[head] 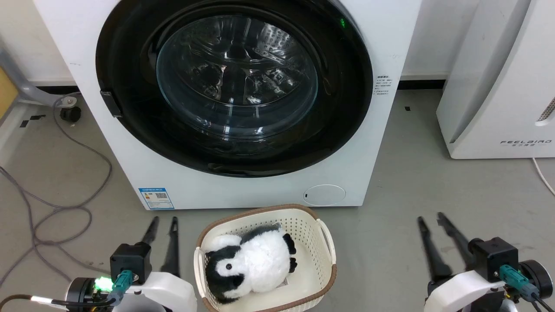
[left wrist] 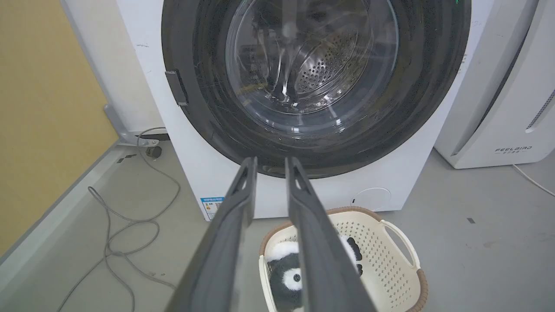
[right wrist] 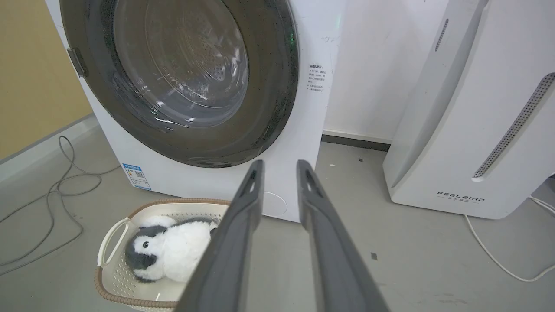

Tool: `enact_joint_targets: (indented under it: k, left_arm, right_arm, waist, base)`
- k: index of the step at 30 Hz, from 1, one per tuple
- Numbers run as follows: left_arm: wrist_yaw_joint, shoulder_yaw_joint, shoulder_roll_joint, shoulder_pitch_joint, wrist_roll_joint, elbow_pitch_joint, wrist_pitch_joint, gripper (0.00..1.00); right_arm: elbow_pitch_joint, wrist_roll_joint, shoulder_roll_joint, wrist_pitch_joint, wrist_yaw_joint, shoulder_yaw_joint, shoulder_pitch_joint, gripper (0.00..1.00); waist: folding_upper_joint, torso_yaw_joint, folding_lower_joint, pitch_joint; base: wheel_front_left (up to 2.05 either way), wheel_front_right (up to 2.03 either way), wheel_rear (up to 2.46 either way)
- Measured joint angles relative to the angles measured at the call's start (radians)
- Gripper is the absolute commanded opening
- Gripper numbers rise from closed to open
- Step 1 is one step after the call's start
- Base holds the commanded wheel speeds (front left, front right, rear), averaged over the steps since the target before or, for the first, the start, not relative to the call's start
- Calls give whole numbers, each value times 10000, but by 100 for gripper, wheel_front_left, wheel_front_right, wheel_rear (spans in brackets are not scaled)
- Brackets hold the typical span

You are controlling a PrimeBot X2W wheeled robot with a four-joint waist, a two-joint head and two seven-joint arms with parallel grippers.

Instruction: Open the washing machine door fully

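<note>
Left gripper (head: 164, 218) and right gripper (head: 430, 216) parted, empty, washing machine door (head: 236, 82) shut, top cropped

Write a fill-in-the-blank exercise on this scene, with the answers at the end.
The washing machine door is ____.
The left gripper and right gripper are both ____, holding nothing.
The plush penguin lies ____ the basket.
Answers: closed; open; inside.

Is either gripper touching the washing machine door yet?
No, the left gripper and the right gripper both hang low over the floor, well short of the washing machine door.
</note>
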State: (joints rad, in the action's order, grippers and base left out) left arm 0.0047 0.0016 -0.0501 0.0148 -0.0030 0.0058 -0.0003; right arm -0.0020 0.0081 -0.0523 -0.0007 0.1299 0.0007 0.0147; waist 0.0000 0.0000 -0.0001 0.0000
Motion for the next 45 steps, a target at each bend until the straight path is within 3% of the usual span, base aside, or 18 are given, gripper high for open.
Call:
enact_joint_targets:
  k: [26, 27, 28, 29, 36, 45]
  left_arm:
    - [278, -199, 2, 0, -105, 15, -443, 100]
    - [282, -203, 2, -1, -107, 15, -460, 100]
    - [290, -213, 2, -1, -111, 15, -464, 100]
    - [303, -217, 2, -2, -134, 15, -493, 100]
    - [378, -261, 2, -22, -213, 17, -633, 100]
    - [500, -337, 2, -109, -282, 19, -815, 100]
  right_arm:
    - [-159, 922, -2, -426, 0, -148, -6, 100]
    - [-161, 972, -2, -460, 0, -155, -6, 68]
    - [-161, 1028, -2, -468, 0, -161, -10, 16]
    - [-161, 1152, -2, -472, 0, -167, -17, 0]
    - [-86, 2508, -2, -635, 0, -163, -242, 0]
    - [221, 5264, 0, -821, 0, -105, -632, 0]
  waist:
    - [0, 10, 0, 75]
    - [0, 13, 0, 82]
    - [0, 15, 0, 90]
    - [0, 17, 0, 98]
    - [0, 40, 0, 160]
    - [0, 85, 0, 259]
  base:
    - [0, 0, 0]
    - [0, 0, 0]
    - [0, 0, 0]
    - [0, 0, 0]
    - [0, 0, 0]
    - [0, 0, 0]
